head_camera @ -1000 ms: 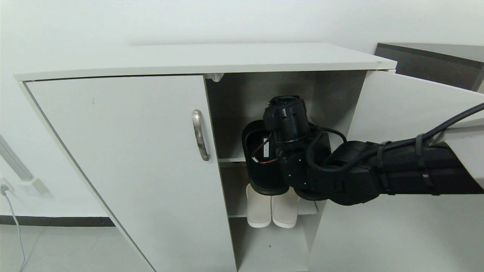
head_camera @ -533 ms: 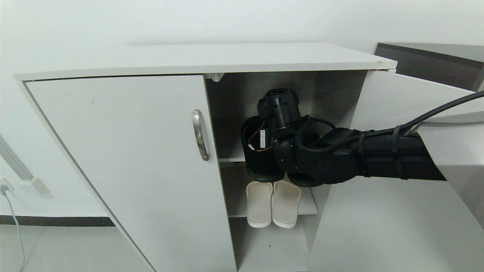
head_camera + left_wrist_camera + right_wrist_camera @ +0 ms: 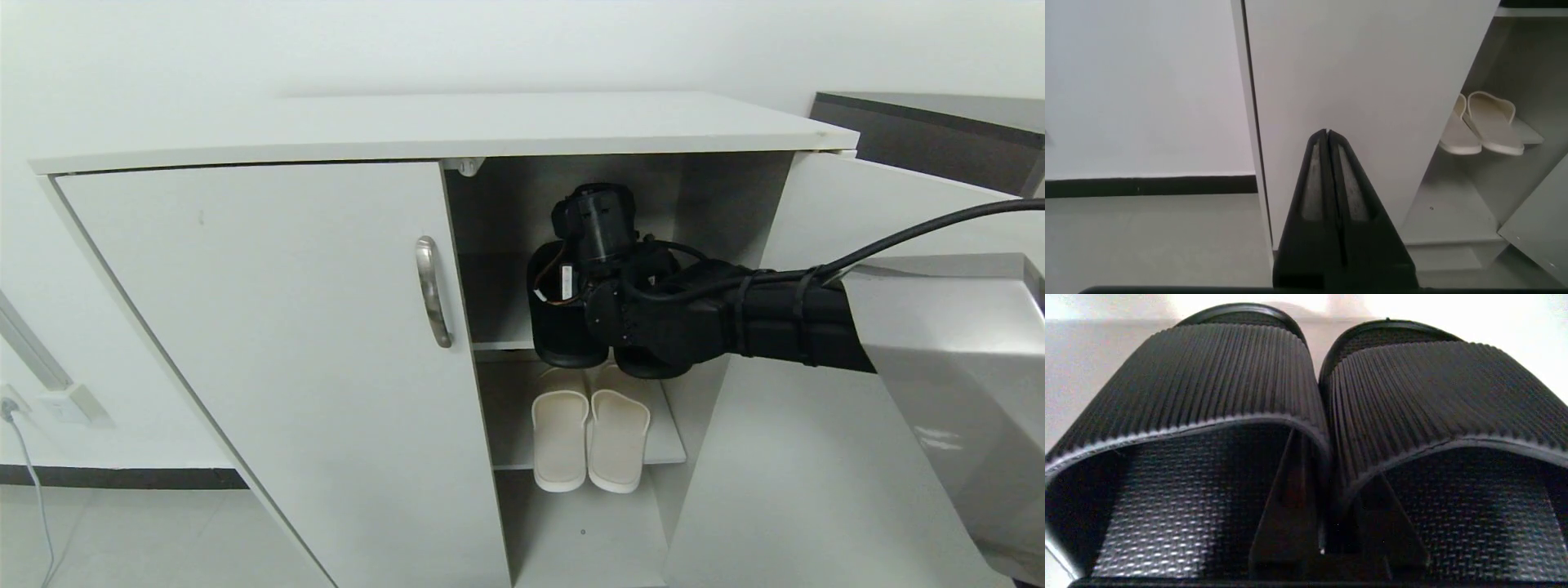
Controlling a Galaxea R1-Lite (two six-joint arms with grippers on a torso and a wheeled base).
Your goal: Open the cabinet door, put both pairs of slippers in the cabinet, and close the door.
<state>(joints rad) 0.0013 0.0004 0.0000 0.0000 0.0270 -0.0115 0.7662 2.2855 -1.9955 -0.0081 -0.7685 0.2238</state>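
**Change.** Over the last second the black slippers (image 3: 560, 339) have been carried deeper inside the cabinet at the level of its upper shelf (image 3: 500, 345). The white slippers (image 3: 589, 437), partly covered before, now show more fully. By this evidence the second pair is nearly placed. What seems to remain is to set it down, let go, withdraw the arm and close the door.

**Task's thing.** The black slippers (image 3: 1208, 384) lie side by side, inner edges touching, toes towards the cabinet's back. Each has a broad ribbed strap over a diamond-patterned footbed. Their heels project past the front edge of the upper shelf. Whether the soles already rest on it cannot be told.

**Right end effector** (image 3: 1331, 502). It is clamped on the adjoining inner sides of the two black slippers, and the right arm (image 3: 735, 327) enters through the cabinet's open half.

**White slippers** (image 3: 1482, 122). This pair sits together on the lower shelf, heels at its front edge, directly beneath the black pair.

**Cabinet** (image 3: 490, 122). The right door (image 3: 800, 474) is swung wide open. The left door (image 3: 261, 327), with a metal handle (image 3: 431, 291), is closed.

**Left end effector** (image 3: 1327, 139). Its fingers are pressed together on nothing, and it is held outside the cabinet, low, facing the closed left door.
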